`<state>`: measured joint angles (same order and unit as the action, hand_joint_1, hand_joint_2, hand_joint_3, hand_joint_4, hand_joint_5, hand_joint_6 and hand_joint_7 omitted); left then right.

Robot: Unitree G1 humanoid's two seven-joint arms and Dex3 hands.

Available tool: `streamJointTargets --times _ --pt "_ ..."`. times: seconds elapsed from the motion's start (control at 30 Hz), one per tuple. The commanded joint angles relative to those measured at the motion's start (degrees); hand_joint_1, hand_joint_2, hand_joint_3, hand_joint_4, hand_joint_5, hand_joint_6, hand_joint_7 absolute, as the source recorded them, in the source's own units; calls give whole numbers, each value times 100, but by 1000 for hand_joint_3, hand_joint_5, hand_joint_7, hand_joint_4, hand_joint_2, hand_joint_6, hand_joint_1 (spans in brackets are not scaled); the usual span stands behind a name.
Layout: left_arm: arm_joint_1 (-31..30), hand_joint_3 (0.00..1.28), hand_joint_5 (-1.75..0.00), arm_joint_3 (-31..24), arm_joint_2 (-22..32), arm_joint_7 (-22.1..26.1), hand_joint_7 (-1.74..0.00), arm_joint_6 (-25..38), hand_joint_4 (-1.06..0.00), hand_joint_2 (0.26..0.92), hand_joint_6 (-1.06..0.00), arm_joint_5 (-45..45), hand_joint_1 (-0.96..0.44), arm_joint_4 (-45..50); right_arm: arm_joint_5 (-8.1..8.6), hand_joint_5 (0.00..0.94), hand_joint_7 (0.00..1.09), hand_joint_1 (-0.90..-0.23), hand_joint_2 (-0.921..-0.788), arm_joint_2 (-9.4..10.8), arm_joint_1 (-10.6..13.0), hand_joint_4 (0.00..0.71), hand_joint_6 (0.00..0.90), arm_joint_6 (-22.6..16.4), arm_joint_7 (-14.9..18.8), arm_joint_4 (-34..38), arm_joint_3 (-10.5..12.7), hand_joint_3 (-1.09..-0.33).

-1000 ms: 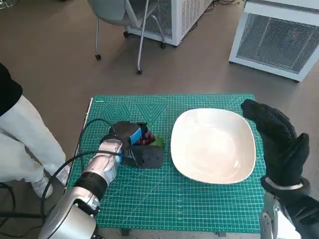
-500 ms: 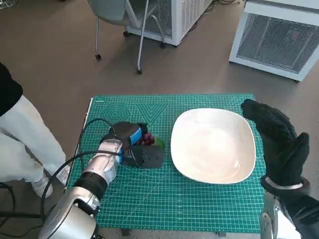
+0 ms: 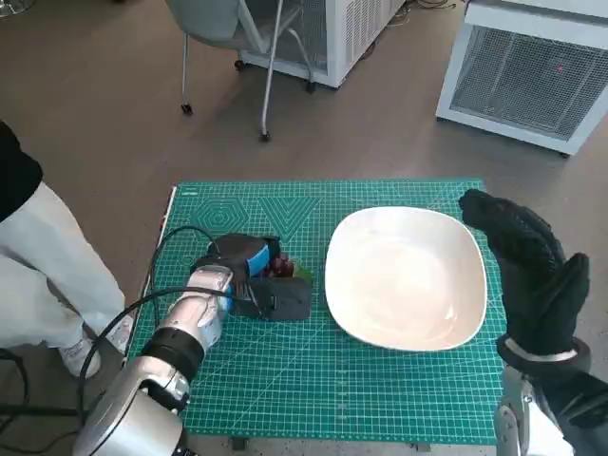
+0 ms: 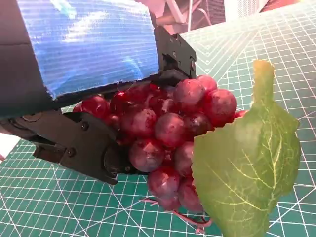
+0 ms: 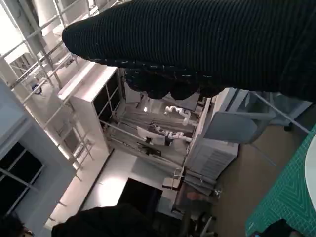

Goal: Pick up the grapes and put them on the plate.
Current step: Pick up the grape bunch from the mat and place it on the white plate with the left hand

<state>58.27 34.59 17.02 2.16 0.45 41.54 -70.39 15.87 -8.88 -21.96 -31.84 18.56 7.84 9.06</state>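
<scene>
A bunch of dark red grapes point(image 3: 281, 266) with a green leaf point(image 3: 302, 273) lies on the green cutting mat point(image 3: 285, 380), left of the white plate point(image 3: 407, 275). My left hand point(image 3: 249, 271) is wrapped round the bunch. In the left wrist view its black fingers point(image 4: 84, 143) press the grapes point(image 4: 168, 128) from both sides, and the leaf point(image 4: 247, 158) sticks out in front. The bunch still touches the mat. My right hand point(image 3: 532, 275) is held upright just right of the plate, holding nothing; its glove point(image 5: 197, 44) fills the right wrist view's top.
A black cable point(image 3: 161, 256) loops over the mat's left edge beside my left forearm. A person's leg in white trousers point(image 3: 47, 266) stands left of the table. A wheeled chair point(image 3: 237, 28) and white cabinets point(image 3: 532, 76) stand beyond it.
</scene>
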Motion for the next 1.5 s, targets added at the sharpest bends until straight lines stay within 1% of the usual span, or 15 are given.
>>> streamJointTargets --times 0.03,0.17,0.3,0.47,0.6,0.8,0.93,1.2,1.5 --pt "-41 184 -1575 -114 175 201 -984 -89 -464 920 -638 -92 1 349 28 3 606 -530 -921 -18 -2 414 48 47 23 90 17 -661" --pt "-139 173 -1564 -223 345 388 -966 -135 -474 920 -653 -174 3 854 28 3 605 -531 -921 -10 9 414 48 36 24 82 12 -662" --pt "-321 167 -1548 -375 621 627 -966 -191 -486 919 -656 -263 3 1633 25 3 605 -528 -921 -7 -2 414 48 27 22 94 13 -662" --pt "-642 139 -1480 -629 1007 816 -981 -249 -533 919 -660 -314 3 2693 31 3 605 -525 -921 0 -25 414 48 5 30 146 15 -663" --pt "-904 130 -1427 -822 1274 901 -1022 -101 -562 920 -641 -224 2 3593 35 3 605 -525 -921 3 -45 414 48 -16 37 185 16 -663" --pt "-1267 117 -1282 -1121 1541 1046 -1155 292 -617 921 -594 -52 3 4812 35 2 604 -525 -921 2 -51 414 48 -75 44 227 12 -663" --pt "-1430 107 -1278 -1298 1627 1158 -1131 500 -635 921 -602 7 2 5392 49 2 604 -525 -921 13 -63 414 48 -101 50 266 9 -663" --pt "-1580 90 -1251 -1547 1663 1360 -1125 805 -653 920 -618 54 2 6120 127 3 603 -526 -921 40 -106 416 46 -112 88 350 1 -663" --pt "-1655 84 -1315 -1637 1622 1392 -1019 789 -660 920 -648 67 2 6406 193 5 600 -523 -921 35 -97 420 45 -94 124 340 2 -663"
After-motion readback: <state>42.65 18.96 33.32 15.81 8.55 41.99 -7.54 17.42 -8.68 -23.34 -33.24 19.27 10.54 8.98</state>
